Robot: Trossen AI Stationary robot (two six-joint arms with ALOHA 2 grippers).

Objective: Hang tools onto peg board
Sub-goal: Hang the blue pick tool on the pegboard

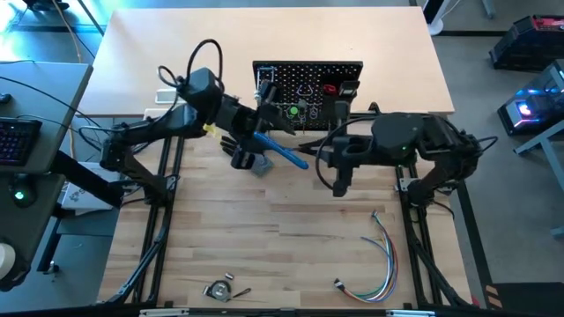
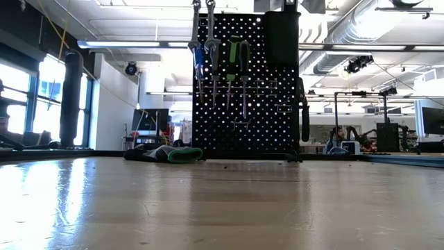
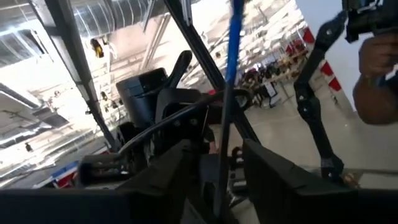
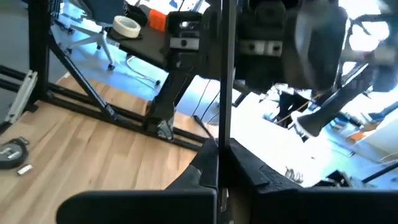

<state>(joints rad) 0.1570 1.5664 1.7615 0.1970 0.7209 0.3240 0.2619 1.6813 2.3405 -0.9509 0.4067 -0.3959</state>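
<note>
High view shows the left gripper (image 1: 264,141) reaching in front of the peg board (image 1: 308,79), its fingers parted around the blue-handled tool (image 1: 284,151), while the right gripper (image 1: 304,145) (fingers clenched on a thin dark rod (image 4: 224,81)) stretches toward it above the surface (image 1: 282,238).

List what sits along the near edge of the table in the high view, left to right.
Tape measure → bundle of coloured wires, its connector end nearest the tape measure.
</note>
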